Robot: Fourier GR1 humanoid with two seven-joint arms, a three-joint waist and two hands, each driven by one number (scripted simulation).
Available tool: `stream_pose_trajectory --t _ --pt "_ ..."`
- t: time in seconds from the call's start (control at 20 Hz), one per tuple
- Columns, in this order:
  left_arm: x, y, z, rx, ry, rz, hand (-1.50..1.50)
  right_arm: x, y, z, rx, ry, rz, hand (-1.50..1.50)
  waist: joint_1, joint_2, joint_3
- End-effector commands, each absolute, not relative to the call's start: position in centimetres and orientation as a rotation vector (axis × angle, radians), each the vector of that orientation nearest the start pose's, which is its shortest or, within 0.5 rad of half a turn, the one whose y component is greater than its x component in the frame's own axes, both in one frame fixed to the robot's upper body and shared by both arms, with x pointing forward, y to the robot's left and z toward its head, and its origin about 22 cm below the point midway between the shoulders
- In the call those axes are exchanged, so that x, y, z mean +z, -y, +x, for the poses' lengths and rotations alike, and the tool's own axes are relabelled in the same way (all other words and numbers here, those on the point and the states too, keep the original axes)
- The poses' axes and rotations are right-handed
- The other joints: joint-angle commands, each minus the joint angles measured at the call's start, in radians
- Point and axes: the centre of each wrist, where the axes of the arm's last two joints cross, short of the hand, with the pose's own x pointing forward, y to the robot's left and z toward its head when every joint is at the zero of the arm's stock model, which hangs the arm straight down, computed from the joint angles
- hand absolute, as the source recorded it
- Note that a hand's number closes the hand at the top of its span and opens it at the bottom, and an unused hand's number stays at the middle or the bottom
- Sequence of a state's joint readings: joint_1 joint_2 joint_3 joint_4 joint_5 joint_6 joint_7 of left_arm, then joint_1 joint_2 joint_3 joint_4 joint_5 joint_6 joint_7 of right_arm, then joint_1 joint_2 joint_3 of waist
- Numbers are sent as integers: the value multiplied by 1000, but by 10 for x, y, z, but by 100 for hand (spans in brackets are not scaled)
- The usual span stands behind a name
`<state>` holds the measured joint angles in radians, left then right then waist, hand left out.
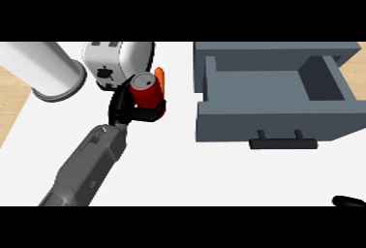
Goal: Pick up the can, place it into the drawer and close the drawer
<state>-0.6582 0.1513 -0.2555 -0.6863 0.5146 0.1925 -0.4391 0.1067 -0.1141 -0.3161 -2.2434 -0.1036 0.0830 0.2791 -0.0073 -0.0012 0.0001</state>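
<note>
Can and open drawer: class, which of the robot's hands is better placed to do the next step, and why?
The left hand: its fingers are already curled round the red can, just left of the open grey drawer. Only a fingertip of the right hand shows at the lower right edge, away from both.

A kitchen. A white toaster [114, 60] stands on a white counter [214, 174], beside a paper towel roll [43, 68]. A grey drawer [275, 92] stands open.

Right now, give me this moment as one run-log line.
left hand: shut on red cylindrical can | grey drawer: open, no can inside | right hand: lower right edge, fingers unclear | stage: can held, not placed
</note>
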Motion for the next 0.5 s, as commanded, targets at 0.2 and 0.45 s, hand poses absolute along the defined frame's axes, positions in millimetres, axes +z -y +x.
stream_pose_trajectory --t 0.2,0.45 --pt "71 -121 386 -62 1694 -173 150 140 310 169 -56 1874 -308 -150 14 -5 1" --pt "93 -90 387 -73 1704 -204 150 164 302 154 -54 1875 -280 -150 0 -1 0"
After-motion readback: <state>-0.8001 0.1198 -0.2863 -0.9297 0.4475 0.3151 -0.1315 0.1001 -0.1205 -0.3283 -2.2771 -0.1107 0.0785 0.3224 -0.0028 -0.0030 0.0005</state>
